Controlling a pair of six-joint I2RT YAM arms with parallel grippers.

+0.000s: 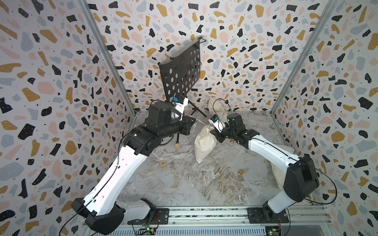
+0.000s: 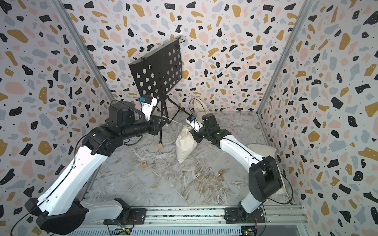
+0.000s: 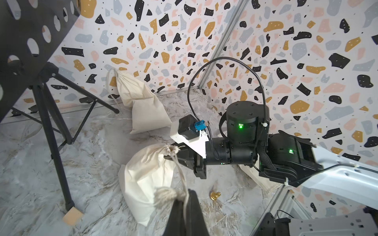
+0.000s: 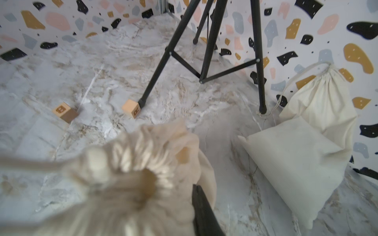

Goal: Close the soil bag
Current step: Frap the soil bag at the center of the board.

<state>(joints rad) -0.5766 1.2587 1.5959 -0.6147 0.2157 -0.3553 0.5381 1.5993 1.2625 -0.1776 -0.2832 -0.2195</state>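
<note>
In both top views the soil bag (image 1: 204, 145) (image 2: 185, 146) stood on the marble floor (image 1: 184, 183), its gathered neck right at the fingertips of the right gripper (image 1: 212, 132) (image 2: 192, 133). The drawstring (image 1: 201, 122) (image 2: 178, 122) ran taut from that neck across to the left gripper (image 1: 192, 120) (image 2: 166, 120), which sat well apart from the bag with its jaws pressed together on the cord's far end. A black music stand (image 1: 180, 75) rose behind the left gripper, and a wooden block (image 1: 177, 146) lay just beside one of its feet. In the left wrist view the left gripper (image 3: 187, 201) was clamped flat on the drawstring (image 3: 181, 173), a frayed tuft (image 3: 163, 197) just beside its tips, and the cord climbed ahead of it to the puckered mouth of the soil bag (image 3: 145, 173). The right gripper (image 3: 172, 152) had a finger on each side of that mouth with a narrow gap between; whether they squeezed the cloth could not be told. In the right wrist view the cinched, blurred neck of the soil bag (image 4: 126, 194) filled the space directly before the gripper, beside the one finger (image 4: 202, 212) in sight. A second cream bag (image 4: 290, 155) leaned on the wall farther ahead.
</note>
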